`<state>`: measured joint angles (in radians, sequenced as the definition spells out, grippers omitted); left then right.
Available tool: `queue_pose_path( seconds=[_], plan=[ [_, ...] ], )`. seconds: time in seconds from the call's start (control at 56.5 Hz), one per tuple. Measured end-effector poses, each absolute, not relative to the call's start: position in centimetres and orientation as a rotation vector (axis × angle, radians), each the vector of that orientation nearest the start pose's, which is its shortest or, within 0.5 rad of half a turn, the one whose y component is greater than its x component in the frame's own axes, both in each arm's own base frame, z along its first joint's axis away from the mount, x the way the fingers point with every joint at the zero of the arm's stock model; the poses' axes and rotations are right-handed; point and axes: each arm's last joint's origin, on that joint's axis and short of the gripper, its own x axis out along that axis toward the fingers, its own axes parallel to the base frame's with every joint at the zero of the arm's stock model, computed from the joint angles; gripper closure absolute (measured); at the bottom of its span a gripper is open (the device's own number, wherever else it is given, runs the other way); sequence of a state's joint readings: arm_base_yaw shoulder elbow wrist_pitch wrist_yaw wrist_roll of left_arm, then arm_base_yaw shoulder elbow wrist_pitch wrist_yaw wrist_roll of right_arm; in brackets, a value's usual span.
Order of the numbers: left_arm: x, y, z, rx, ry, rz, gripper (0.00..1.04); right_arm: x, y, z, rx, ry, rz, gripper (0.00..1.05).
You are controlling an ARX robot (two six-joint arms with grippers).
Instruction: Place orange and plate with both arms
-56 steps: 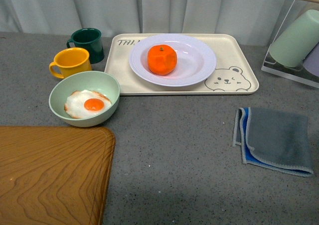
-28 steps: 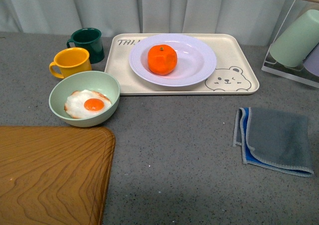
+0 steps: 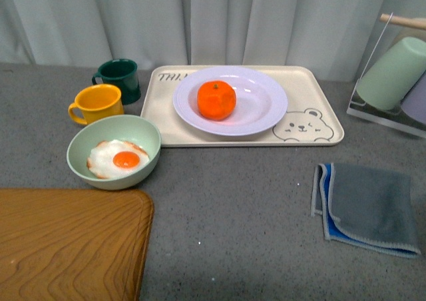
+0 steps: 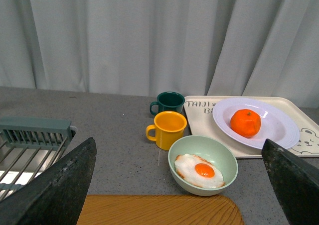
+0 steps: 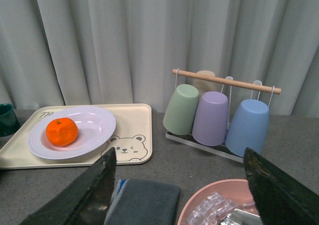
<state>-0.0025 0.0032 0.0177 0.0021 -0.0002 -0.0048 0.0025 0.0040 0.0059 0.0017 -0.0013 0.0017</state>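
The orange [image 3: 216, 100] lies in the white plate [image 3: 266, 101], which stands on the beige bear tray [image 3: 313, 108] at the back of the table. Both also show in the left wrist view, the orange [image 4: 245, 123] in the plate [image 4: 279, 130], and in the right wrist view, the orange [image 5: 62, 131] in the plate [image 5: 94, 125]. Neither arm shows in the front view. My left gripper [image 4: 179, 185] is open and empty, well short of the tray. My right gripper [image 5: 179, 190] is open and empty, also far from the plate.
A pale green bowl [image 3: 114, 152] with a fried egg, a yellow mug [image 3: 97, 103] and a dark green mug [image 3: 119, 79] stand left of the tray. A wooden board [image 3: 66, 244] lies front left, a grey cloth [image 3: 366, 204] right, a cup rack [image 3: 393, 74] far right. A pink bowl [image 5: 219, 205] lies near my right gripper.
The whole scene has shifted down in the front view, as if the camera tilted up. The objects have not moved relative to each other.
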Motion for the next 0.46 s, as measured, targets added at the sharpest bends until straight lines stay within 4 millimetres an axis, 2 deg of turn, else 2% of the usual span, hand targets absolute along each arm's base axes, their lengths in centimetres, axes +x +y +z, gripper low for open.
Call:
queue_pose_path(
  seconds=[0.106, 0.46],
  plan=[
    [9.68, -0.02, 16.95, -0.005, -0.017, -0.002, 0.07, 9.76, 0.03, 16.54, 0.002, -0.004, 0.004, 0.08],
    [9.68, -0.02, 16.95, -0.005, -0.017, -0.002, 0.07, 9.76, 0.03, 16.54, 0.002, -0.004, 0.004, 0.09]
  ],
)
